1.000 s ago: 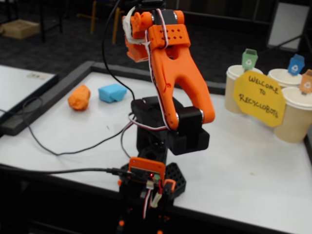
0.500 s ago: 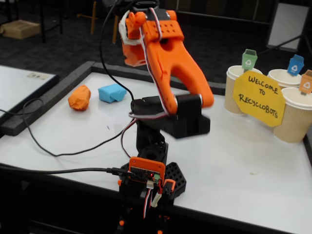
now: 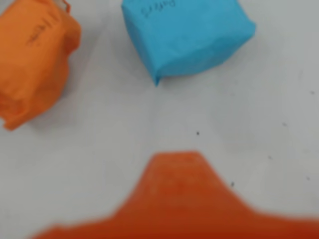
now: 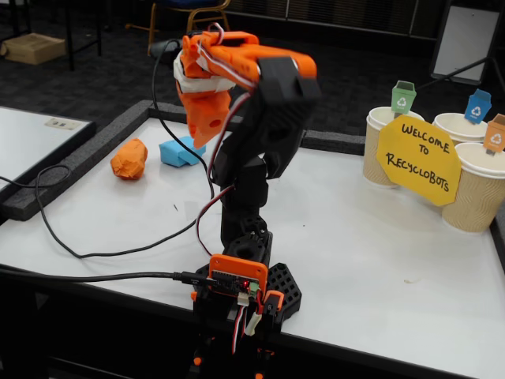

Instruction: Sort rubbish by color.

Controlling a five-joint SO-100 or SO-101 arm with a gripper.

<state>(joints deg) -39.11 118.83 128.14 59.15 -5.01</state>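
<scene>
Hovering above the orange wad (image 4: 129, 159) and blue wad (image 4: 181, 151), the hand (image 4: 207, 126) — blurred — open or closed, I cannot tell.

The arm (image 4: 252, 150) rises from its base (image 4: 241, 296) at the near edge of the worktop (image 4: 379, 260), folded at the elbow, with the orange hand (image 4: 207, 130) raised and pointing downward. In the wrist view one blurred orange finger (image 3: 179, 199) shows; its state is unclear.

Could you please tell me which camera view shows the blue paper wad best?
The wrist view: the blue paper wad is large there, though cut off at the top. The fixed view shows it small and distant, beside the orange wad.
</scene>
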